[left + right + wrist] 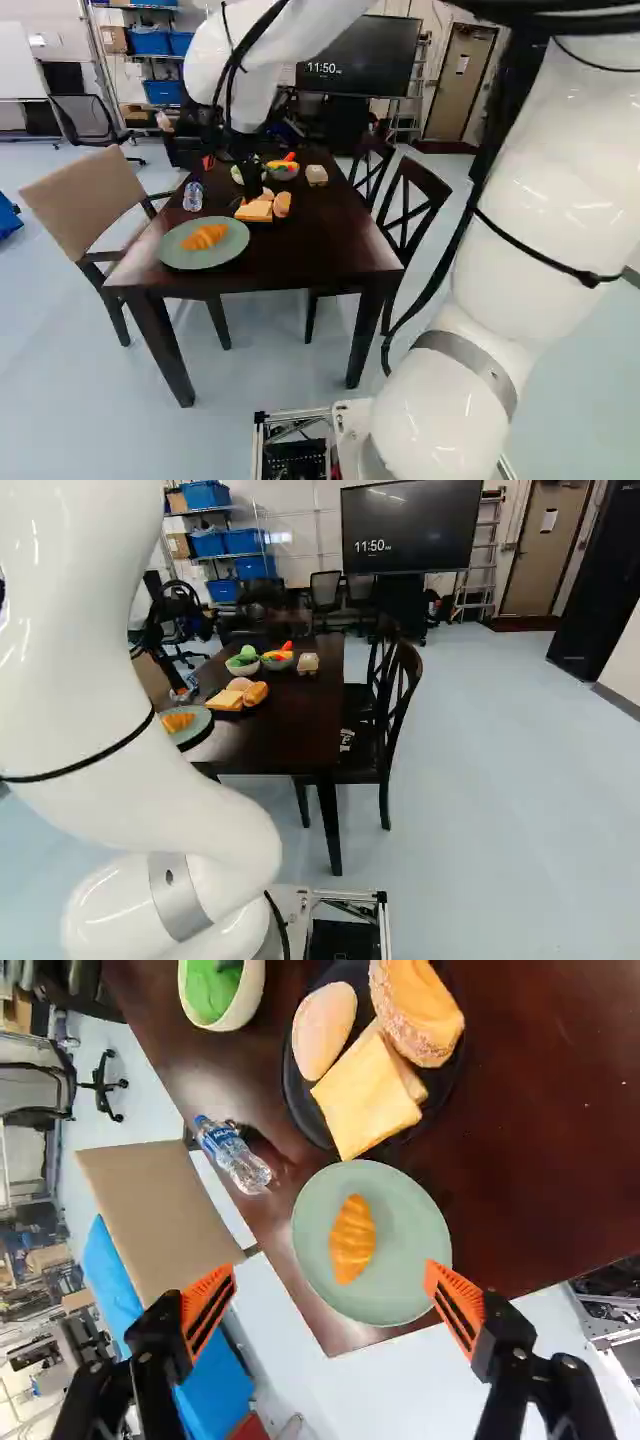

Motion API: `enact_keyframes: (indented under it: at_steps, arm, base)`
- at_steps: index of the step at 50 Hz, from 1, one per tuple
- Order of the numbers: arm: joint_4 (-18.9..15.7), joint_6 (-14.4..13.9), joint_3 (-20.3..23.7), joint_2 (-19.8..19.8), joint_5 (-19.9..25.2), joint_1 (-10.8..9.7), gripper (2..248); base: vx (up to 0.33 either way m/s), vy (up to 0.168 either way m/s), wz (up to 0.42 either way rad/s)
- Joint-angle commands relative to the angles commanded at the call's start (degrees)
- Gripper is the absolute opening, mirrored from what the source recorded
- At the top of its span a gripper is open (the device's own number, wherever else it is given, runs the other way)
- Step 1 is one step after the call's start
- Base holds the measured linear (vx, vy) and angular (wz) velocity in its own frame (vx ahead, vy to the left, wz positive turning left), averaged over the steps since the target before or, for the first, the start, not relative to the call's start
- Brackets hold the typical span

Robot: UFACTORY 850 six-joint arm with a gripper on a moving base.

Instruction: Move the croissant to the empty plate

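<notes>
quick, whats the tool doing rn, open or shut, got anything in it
Tool: open, fingers wide apart, holding nothing; the croissant lies on the green plate.

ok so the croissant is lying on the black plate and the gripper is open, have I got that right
Not quite, you have the wrong plate: the wrist view shows the croissant lying on the pale green plate. The gripper is open, as you say.

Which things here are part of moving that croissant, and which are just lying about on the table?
Part of the job:
- croissant
- pale green plate under it
- open pincer

Just lying about:
- water bottle
- dark plate
- breads on it
- bowl with green food
</notes>
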Motion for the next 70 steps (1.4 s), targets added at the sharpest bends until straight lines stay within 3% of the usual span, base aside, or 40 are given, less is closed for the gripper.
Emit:
enact_keyframes:
  at_steps: [38, 70]
  arm:
    - [0.0, 0.0, 4.0, 9.8, 0.0, -7.2, 247]
    - [0.0, 0.0, 4.0, 9.7, 0.0, -14.6, 247]
  base:
    - [0.0, 0.0, 0.0]
    - [0.0, 0.0, 0.0]
